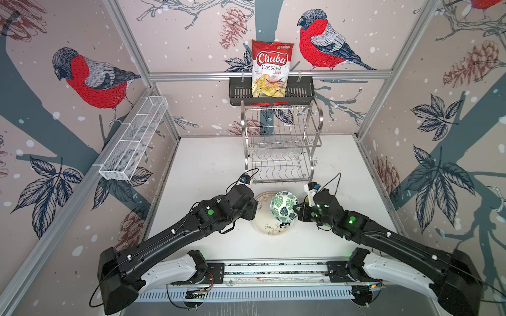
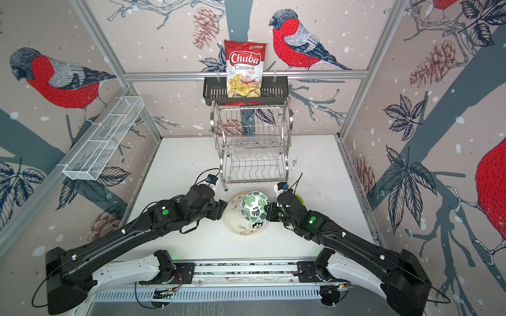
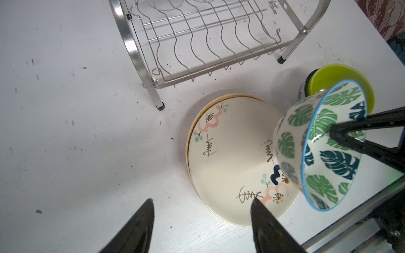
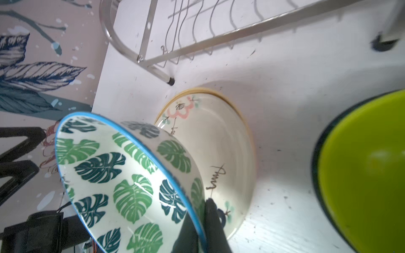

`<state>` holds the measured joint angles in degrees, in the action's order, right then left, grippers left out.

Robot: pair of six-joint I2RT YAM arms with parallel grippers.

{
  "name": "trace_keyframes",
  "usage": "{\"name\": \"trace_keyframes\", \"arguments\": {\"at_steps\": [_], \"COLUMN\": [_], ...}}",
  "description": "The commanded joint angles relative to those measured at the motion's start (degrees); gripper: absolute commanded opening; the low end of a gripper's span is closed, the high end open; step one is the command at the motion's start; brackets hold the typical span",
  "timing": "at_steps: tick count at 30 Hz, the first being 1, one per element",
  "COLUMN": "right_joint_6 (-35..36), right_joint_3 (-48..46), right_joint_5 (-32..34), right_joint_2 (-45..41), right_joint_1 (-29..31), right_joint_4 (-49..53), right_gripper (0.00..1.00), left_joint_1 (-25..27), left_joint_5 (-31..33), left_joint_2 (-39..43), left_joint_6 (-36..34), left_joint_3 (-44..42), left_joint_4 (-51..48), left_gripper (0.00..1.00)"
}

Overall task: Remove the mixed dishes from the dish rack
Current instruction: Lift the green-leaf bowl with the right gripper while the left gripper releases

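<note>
Left gripper [image 3: 201, 200]: black jaws apart and empty, in front of the two-tier chrome wire dish rack [image 1: 279, 142]. A cream floral ceramic plate [image 3: 230, 157] lies stacked there, evidently unloaded. Right gripper [image 4: 200, 210] is clamped on the rim of the tilted green-leaf ceramic bowl [image 1: 283, 206] above that plate, apparently for set-down. The white tabletop [image 1: 208, 169] is scuffed; bird-print walls [image 1: 82, 82] enclose it.

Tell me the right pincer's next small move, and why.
Probably carry the leaf bowl sideways to the lime bowl and level it there: the right pincer pinches its rim, holding it tilted over the stacked plates.
</note>
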<state>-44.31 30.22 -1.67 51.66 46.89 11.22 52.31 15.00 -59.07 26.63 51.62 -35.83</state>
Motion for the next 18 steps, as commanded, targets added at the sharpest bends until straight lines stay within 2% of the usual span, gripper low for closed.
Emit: {"name": "trace_keyframes", "arguments": {"at_steps": [1, 8, 12, 18], "right_joint_6": [-1.2, -0.3, 1.1, 2.7], "right_joint_3": [-0.9, -1.4, -1.2, -0.6], "right_joint_5": [2.0, 1.6, -1.1, -3.6], "right_joint_2": [-4.2, -11.4, -12.0, -11.3], "right_joint_1": [-3.5, -13.8, -18.7, -22.9], "right_joint_4": [2.0, 8.2, 9.6, 9.9], "right_gripper": [0.0, 0.0, 0.0, 0.0], "left_joint_1": [-0.8, -5.3, -6.7, -7.4], "left_joint_5": [0.9, -3.0, -4.4, -5.6], "left_joint_2": [0.0, 0.5, -0.3, -1.9], "left_joint_6": [-1.5, -2.1, -2.8, -3.4], "left_joint_3": [-0.6, -3.0, -3.3, -3.0], "left_joint_4": [4.0, 7.4, 8.5, 8.7], "left_gripper": [0.7, 0.71, 0.71, 0.71]}}
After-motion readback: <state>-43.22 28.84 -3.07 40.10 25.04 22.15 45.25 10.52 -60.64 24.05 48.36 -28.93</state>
